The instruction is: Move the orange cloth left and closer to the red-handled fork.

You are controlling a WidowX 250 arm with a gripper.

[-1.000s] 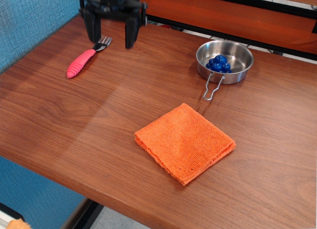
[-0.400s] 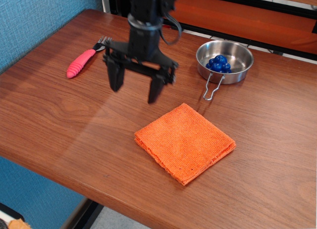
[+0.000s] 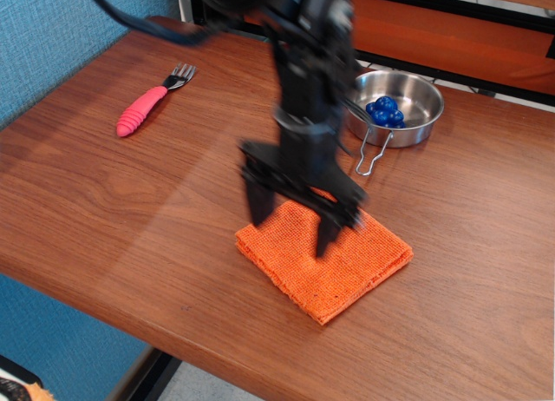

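Note:
The orange cloth (image 3: 334, 262) lies folded and flat on the wooden table, right of centre near the front. The red-handled fork (image 3: 149, 104) lies at the far left, well apart from the cloth, tines pointing to the back right. My gripper (image 3: 293, 230) is open and empty. It hangs over the cloth's left half with both fingers pointing down. The left fingertip (image 3: 257, 214) is at the cloth's left edge and the right fingertip (image 3: 328, 243) is over the cloth's middle. I cannot tell whether the tips touch the cloth. The arm hides the cloth's back corner.
A steel pan (image 3: 416, 123) with a wire handle (image 3: 371, 156) stands at the back right and holds blue balls (image 3: 384, 111). A blue wall (image 3: 61, 28) runs along the left. The table's front edge (image 3: 130, 318) is near the cloth.
My gripper has moved from near the fork at the back left, across the table to the right and forward, and down over the cloth. It stayed open. The cloth and fork have not moved.

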